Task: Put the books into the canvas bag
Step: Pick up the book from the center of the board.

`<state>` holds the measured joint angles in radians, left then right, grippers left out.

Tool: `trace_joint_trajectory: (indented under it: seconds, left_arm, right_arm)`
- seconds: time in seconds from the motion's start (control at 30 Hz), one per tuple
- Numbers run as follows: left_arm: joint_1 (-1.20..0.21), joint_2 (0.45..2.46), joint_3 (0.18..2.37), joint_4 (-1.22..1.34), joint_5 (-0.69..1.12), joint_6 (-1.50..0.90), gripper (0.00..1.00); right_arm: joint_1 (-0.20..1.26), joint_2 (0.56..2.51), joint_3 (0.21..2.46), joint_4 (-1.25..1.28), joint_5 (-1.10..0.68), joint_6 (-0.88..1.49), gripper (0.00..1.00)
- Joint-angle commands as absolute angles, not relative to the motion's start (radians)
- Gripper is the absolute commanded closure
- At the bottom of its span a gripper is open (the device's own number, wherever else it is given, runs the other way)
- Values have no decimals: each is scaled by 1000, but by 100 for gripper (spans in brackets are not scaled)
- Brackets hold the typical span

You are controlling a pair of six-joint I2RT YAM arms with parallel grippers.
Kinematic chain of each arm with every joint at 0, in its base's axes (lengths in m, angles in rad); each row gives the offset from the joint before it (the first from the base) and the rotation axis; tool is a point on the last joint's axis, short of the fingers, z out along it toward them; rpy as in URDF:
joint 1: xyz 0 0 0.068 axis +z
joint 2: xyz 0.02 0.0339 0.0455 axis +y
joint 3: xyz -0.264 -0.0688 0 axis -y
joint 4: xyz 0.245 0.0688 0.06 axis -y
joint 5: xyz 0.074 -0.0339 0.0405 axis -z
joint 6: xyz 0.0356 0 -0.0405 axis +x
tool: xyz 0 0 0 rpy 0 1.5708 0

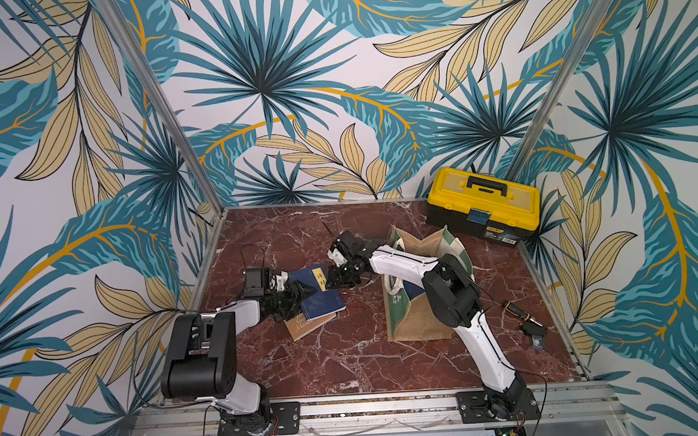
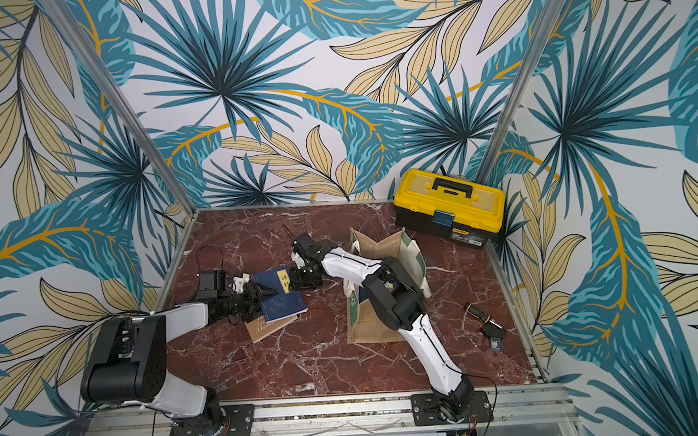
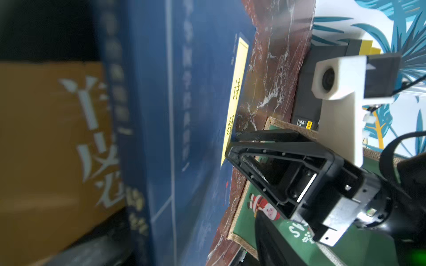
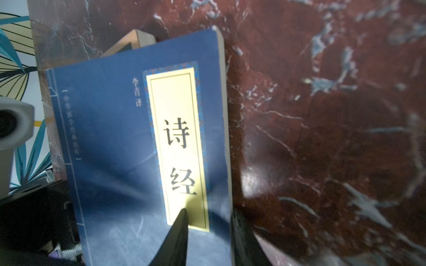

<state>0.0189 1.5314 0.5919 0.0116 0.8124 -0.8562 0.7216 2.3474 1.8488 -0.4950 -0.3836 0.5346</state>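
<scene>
Navy book (image 1: 306, 277) tilted between both grippers: right gripper (image 1: 331, 280) is part open at its label edge; left gripper (image 1: 302, 293), closure cannot be told; canvas bag (image 1: 414, 320) lies toward the table's (image 1: 346, 362) right edge.

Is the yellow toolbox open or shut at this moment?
Shut. In both top views the toolbox lid lies flat on its black base, no gap showing.

books (image 1: 322, 303): one navy atop tan one, loose stack | canvas bag (image 1: 409, 323): nearby, apparently upright, open

Yellow toolbox (image 1: 484, 203), marbled tabletop (image 1: 346, 358)
</scene>
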Motion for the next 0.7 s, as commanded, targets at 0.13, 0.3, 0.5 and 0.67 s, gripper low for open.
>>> trace_joint_trajectory:
  seconds: [0.13,0.3,0.5,0.67]
  left_arm:
    - [14,1367,638,-130,809,-782,89]
    - [14,1211,799,-425,731,-623,95]
    - [27,1084,957,-525,802,-522,96]
    - [58,1036,1024,-434,1022,-554,96]
  right_arm:
    - [738,2192,1809,-546,-329,520,63]
    - [750,2013,1824,-613,-222,443,54]
    - [761,1830,1826,-666,-185,404,42]
    - [756,1709,1784,-657,-218,421,31]
